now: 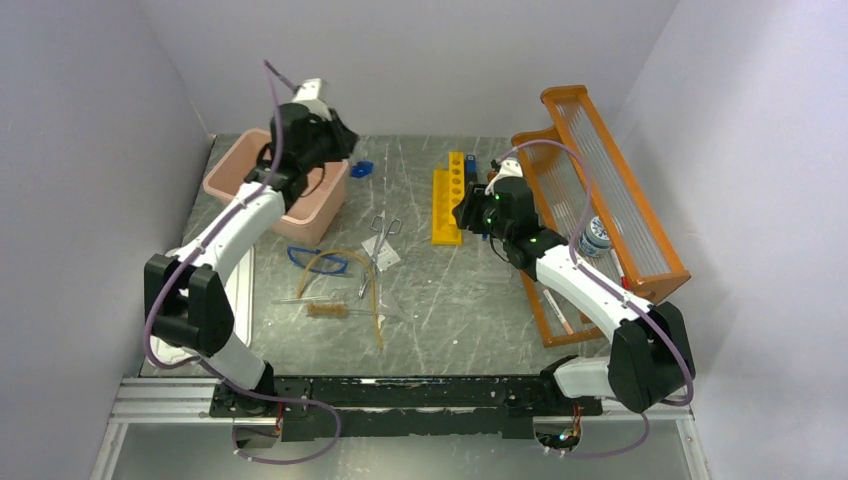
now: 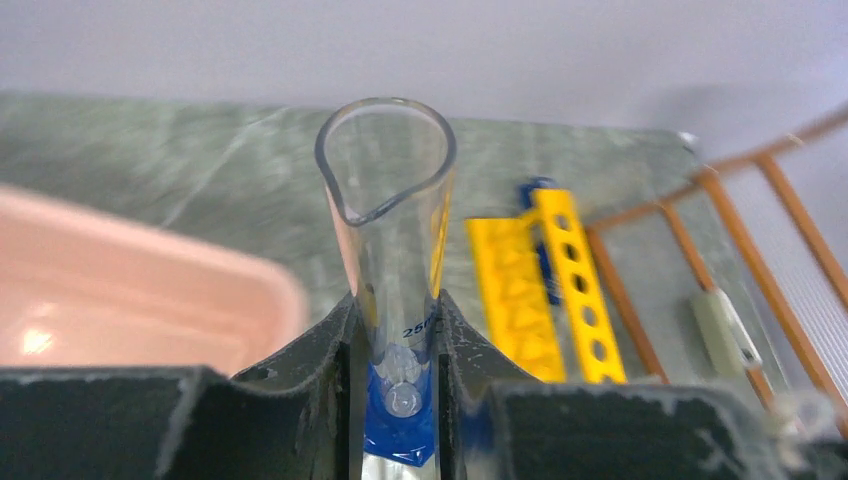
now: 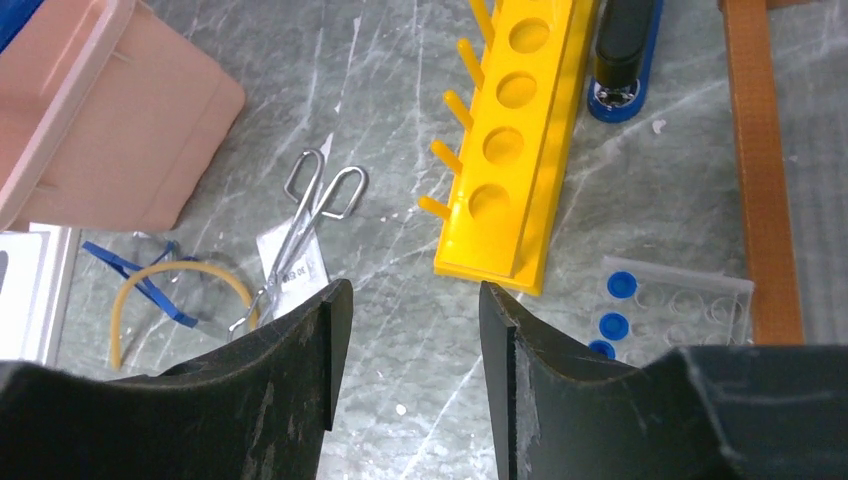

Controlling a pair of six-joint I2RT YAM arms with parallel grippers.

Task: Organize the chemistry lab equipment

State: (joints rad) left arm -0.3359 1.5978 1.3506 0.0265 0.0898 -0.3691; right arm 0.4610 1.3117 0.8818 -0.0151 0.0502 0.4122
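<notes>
Over a grey marbled tabletop, left gripper clamps slick, fragile glass cylinder well above its blue base; right gripper gapes empty.

The worktop looks like grey marbled stone, dull and scratched. The measuring cylinder is clear, glossy glass. The scissors are shiny metal; at two o'clock from them the tube rack is smooth yellow plastic. The right fingers are matt black, scuffed.
</notes>
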